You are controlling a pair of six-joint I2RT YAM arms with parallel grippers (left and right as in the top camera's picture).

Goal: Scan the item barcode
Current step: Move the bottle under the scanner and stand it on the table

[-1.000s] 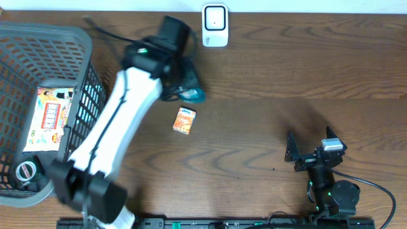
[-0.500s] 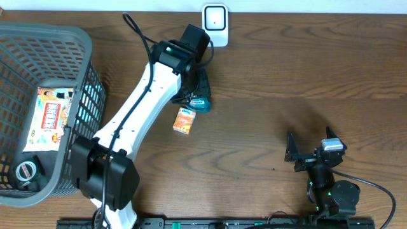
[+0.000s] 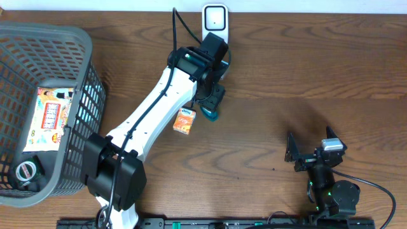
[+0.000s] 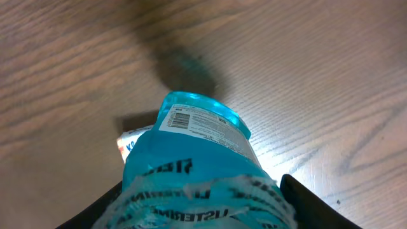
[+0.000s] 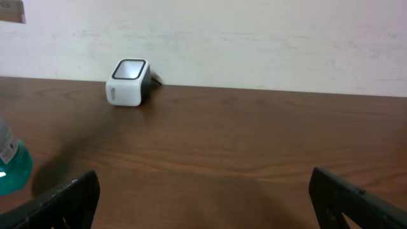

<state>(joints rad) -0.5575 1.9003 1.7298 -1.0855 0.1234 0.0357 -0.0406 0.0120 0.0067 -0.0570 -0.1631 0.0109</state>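
One risk: the left hand [image 3: 213,100], gripping the teal bottle [image 4: 191,159], may turn its barcode [image 4: 180,118] away from the scanner [image 3: 215,24]; right hand [image 3: 292,152] spread wide, idle.

The overhead view is lit evenly and brightly, and is sharp. In the left wrist view, pale glare is seen on the worktop [image 4: 305,127] beside the teal bottle [image 4: 197,159], whose near end is blurred; a soft shadow lies beyond it. The right wrist view is dimmer.
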